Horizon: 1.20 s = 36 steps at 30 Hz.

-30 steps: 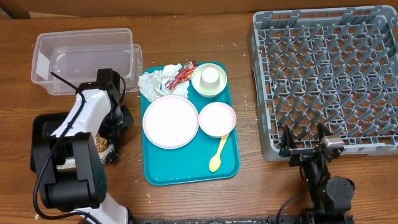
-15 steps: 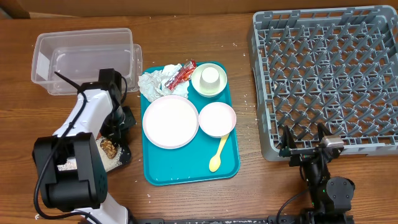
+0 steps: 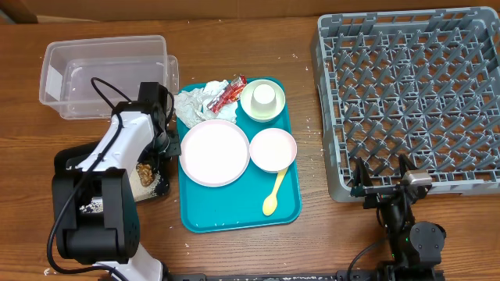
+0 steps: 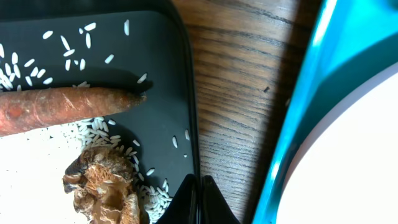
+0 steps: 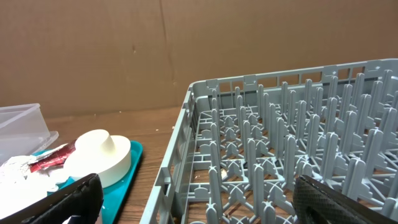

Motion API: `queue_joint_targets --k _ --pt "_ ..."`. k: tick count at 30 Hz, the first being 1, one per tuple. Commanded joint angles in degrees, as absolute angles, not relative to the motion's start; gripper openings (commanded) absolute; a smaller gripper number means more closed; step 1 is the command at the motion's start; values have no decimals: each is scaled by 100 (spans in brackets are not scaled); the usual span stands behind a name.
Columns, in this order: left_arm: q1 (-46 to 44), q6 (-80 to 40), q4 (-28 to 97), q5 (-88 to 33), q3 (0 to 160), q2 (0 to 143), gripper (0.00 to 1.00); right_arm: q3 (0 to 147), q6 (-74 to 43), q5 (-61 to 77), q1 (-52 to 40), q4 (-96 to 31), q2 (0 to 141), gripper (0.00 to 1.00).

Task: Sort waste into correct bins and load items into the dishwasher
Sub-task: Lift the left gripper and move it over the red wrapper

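Where the wooden table (image 3: 312,234) carries the whole lot, the largest piece is the square grey plastic dish rack (image 3: 406,94), with a grid base and rows of upright pegs, at the right rear, with nothing loaded in it.

Teal tray (image 3: 234,207): flat, smooth, rounded corners, at centre. Bare wood lies between its right edge and the rack.

Clear plastic tub (image 3: 105,74): rectangular, deep, at the left rear, just beside the teal tray's far-left corner.

Black tray (image 4: 155,74): shallow, with a raised rim, close beside the teal tray's left edge with a narrow strip of wood between them.

Left gripper (image 4: 198,202): pinched tight on the black tray's right rim.

Right gripper (image 3: 381,181): jaws spread wide, holding nothing, at the rack's near-left corner.

On the teal tray:
- Round pale plate (image 3: 214,152), touching a whitish bowl (image 3: 273,150).
- Second bowl (image 3: 248,109), holding the upturned small white cup (image 3: 266,95).
- Crumpled white paper napkin (image 3: 195,101), at the far-left corner.
- Pale yellow plastic spoon (image 3: 274,193), with its handle end against the whitish bowl.
- Red snack wrapper (image 3: 228,94), resting on the napkin.

In the black tray:
- Rough orange carrot stick (image 4: 62,107).
- Brown crumbly chunk (image 4: 102,186).
- Scattered white rice grains (image 4: 93,127).
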<state>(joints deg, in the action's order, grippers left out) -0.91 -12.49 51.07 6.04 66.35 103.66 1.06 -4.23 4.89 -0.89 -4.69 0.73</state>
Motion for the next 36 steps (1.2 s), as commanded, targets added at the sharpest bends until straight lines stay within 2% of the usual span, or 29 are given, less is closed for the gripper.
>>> queue_joint_targets --k 1,6,11,30,32,34,36 --pt "-132 -646 5120 167 6576 10296 4 47 -405 434 -110 -443 30 100" --pt "-132 113 5223 -460 6576 10296 4 47 -405 434 -110 -443 30 100" --pt "-132 152 5319 -403 6576 10296 4 47 -405 432 -110 -443 30 100" --pt "-132 -760 5572 -110 6694 10296 5 47 -405 432 -110 -443 30 100" --pt "-132 -862 5623 -110 6842 10294 7 47 -405 434 -110 -443 30 100" --pt "-130 -908 5708 -110 7024 10294 15 47 -405 432 -110 -443 30 100" --pt "-130 -906 5867 -108 7249 10294 34 47 -405 432 -110 -443 30 100"
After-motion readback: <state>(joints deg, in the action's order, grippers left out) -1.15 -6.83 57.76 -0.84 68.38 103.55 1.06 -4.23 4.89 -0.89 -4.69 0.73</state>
